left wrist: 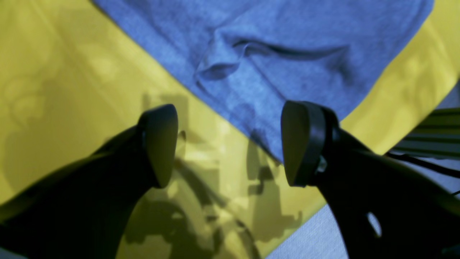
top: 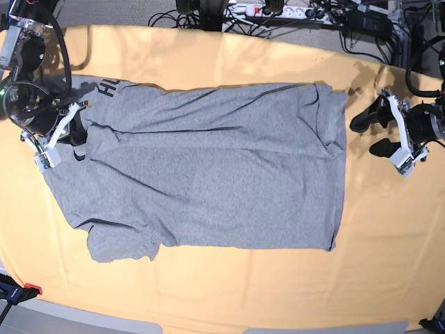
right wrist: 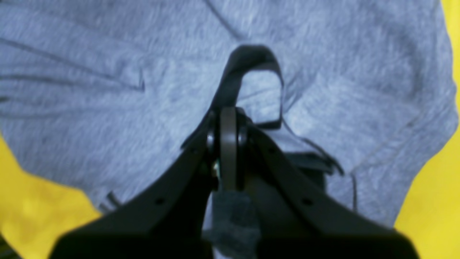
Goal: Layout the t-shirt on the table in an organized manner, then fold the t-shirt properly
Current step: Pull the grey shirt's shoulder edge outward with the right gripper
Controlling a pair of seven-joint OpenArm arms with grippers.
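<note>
The heather-grey t-shirt point(top: 208, 160) lies spread on the yellow-orange table point(top: 208, 292), with its collar to the left and its hem to the right in the base view. Black lettering point(top: 108, 88) peeks out at its top left corner. My right gripper point(top: 75, 126) sits at the collar end. In the right wrist view it point(right wrist: 228, 120) is shut, and the dark collar band point(right wrist: 248, 57) loops up from its tips. My left gripper point(top: 372, 133) stands open just beyond the hem. In the left wrist view its fingers point(left wrist: 160, 144) straddle the shirt's corner point(left wrist: 266, 144), with nothing held.
Cables and a power strip point(top: 278, 10) run behind the table's far edge. A red-and-black clamp point(top: 21, 291) grips the front left edge. In the left wrist view the table edge and grey floor point(left wrist: 312, 233) lie close under the gripper, beside a metal frame point(left wrist: 431, 133).
</note>
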